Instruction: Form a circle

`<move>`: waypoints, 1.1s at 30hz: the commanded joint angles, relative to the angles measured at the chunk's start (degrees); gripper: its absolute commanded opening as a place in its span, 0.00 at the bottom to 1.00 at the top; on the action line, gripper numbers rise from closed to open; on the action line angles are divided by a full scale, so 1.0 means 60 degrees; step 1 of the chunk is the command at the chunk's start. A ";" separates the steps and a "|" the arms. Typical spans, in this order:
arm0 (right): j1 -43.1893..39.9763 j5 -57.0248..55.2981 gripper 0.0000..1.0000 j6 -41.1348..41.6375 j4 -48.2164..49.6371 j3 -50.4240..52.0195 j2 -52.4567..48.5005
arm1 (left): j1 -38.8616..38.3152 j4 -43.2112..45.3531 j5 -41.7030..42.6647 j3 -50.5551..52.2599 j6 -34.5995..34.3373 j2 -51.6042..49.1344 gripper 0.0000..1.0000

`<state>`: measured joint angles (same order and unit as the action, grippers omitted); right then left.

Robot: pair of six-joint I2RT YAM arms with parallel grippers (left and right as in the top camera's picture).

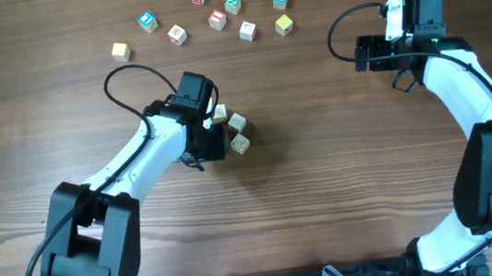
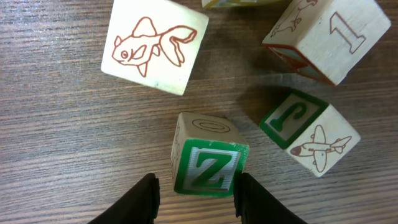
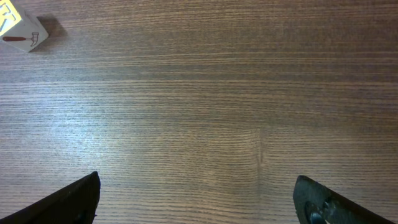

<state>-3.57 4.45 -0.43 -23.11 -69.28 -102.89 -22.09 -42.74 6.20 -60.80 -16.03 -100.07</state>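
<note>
The left gripper (image 2: pixel 196 183) is partly open, its black fingers flanking the near edge of the small green-faced wooden cube with a green Z (image 2: pixel 208 163), apparently without clamping it. That cube lies straight ahead. Beyond it sit the pale goldfish cube (image 2: pixel 154 43) to the left and the pale airplane cube (image 2: pixel 309 134) to the right. Together they form the loose circle (image 1: pixel 238 121) mid-surface (image 1: pixel 343 173). The right gripper (image 3: pixel 196 199), spread wide over bare wood, is well apart, so the left arm is nearer.
</note>
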 commanded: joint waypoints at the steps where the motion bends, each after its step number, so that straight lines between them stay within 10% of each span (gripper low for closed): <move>1: 0.0022 0.0000 1.00 0.0098 0.0026 -0.0127 -0.0069 | -0.0044 0.0062 -0.0419 0.0142 0.0142 -0.0004 0.39; 33: 0.0022 0.0000 0.99 0.0102 0.0022 -0.0127 -0.0069 | -0.0051 0.0455 -0.0441 0.0142 0.0681 0.0000 0.45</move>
<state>-3.57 4.43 -0.40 -23.11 -69.28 -102.89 -22.13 -40.23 4.19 -60.77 -12.71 -100.07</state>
